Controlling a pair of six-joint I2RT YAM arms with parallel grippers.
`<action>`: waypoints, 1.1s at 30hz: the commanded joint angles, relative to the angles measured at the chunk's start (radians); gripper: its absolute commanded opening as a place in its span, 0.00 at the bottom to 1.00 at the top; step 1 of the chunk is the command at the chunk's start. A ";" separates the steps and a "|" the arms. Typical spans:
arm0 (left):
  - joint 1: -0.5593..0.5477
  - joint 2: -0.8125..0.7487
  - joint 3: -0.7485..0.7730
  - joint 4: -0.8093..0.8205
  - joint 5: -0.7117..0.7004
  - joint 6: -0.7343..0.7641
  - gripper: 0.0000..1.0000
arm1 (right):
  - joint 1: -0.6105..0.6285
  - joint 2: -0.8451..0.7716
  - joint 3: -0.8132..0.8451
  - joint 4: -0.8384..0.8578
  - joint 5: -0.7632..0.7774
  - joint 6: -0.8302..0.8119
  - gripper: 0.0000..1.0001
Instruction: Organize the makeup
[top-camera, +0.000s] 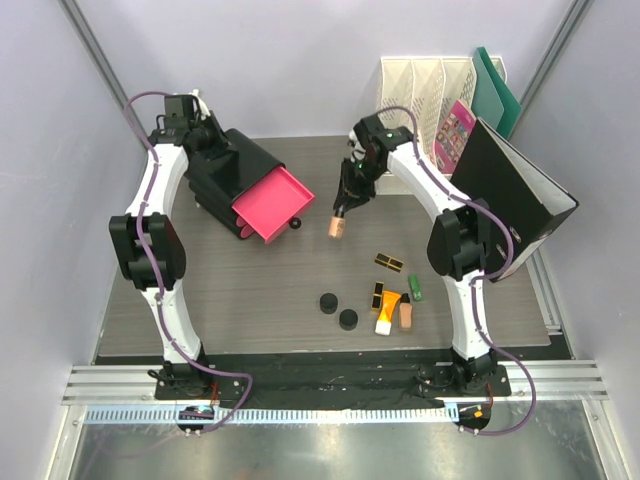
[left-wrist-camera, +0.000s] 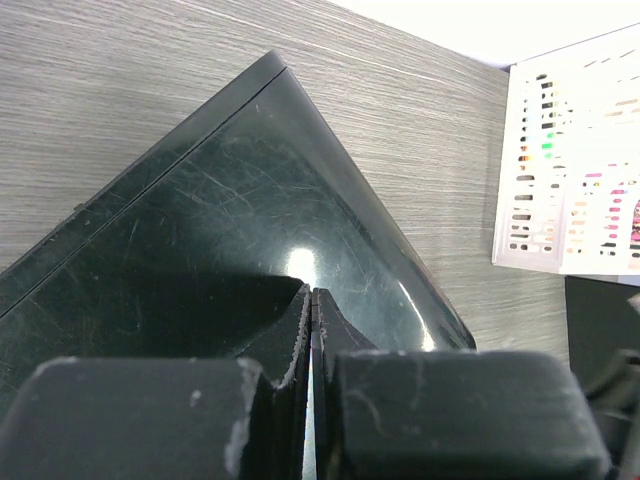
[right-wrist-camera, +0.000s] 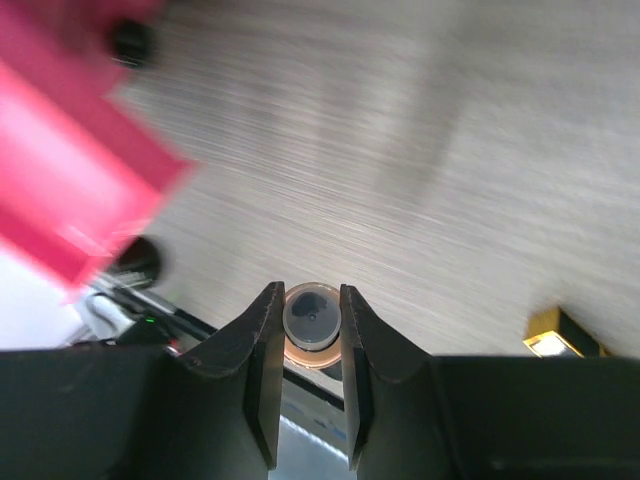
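My right gripper (top-camera: 343, 208) is shut on a peach bottle (top-camera: 337, 225) by its cap end and holds it above the table, just right of the open pink drawer (top-camera: 273, 205). In the right wrist view the bottle (right-wrist-camera: 312, 322) sits between my fingers. On the table lie two black round compacts (top-camera: 337, 311), black-and-gold cases (top-camera: 389, 263), an orange-and-white tube (top-camera: 386, 313), another peach bottle (top-camera: 406, 316) and a green tube (top-camera: 414, 287). My left gripper (left-wrist-camera: 313, 298) is shut and empty, resting over the black box (left-wrist-camera: 230, 210).
The black box with pink drawers (top-camera: 235, 170) stands at the back left. A white file rack (top-camera: 432, 92), a pink booklet (top-camera: 457, 130) and a black binder (top-camera: 515, 190) stand at the back right.
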 joint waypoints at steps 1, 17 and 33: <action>0.011 0.094 -0.040 -0.211 -0.061 0.045 0.00 | -0.004 -0.078 0.162 0.006 -0.102 0.016 0.01; 0.011 0.094 -0.052 -0.196 -0.048 0.037 0.00 | 0.028 -0.081 0.140 0.474 -0.338 0.215 0.01; 0.014 0.120 -0.014 -0.208 -0.046 0.036 0.00 | 0.145 0.102 0.200 0.517 -0.278 0.283 0.01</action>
